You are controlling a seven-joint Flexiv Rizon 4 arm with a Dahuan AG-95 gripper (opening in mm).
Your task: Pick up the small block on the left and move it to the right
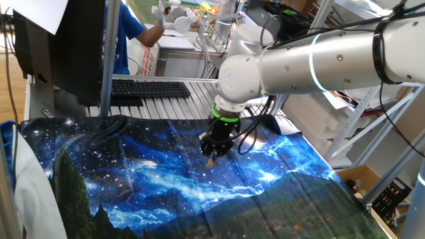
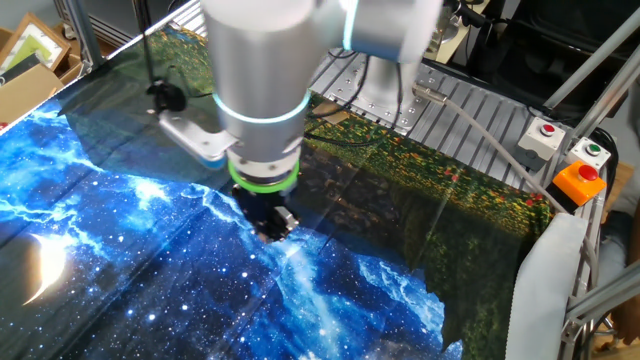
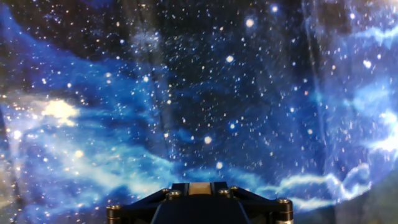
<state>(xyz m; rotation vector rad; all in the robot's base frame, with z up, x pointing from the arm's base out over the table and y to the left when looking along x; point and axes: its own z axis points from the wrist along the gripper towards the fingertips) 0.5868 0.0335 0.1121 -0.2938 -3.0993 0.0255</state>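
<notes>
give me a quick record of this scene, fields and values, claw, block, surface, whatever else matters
claw: low over the cloth, shut on the small block
small block: tan, showing at the claw tips in one fixed view; a tan sliver sits between the fingers in the hand view
surface: galaxy-print cloth covering the table
arm: silver, reaching down from above
behind the table: black keyboard
table edge, other fixed view: orange button box

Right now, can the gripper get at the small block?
Likely yes, it seems to have it already: the small block sits between the fingers of the gripper, low over the galaxy cloth, with nothing in the way.
</notes>
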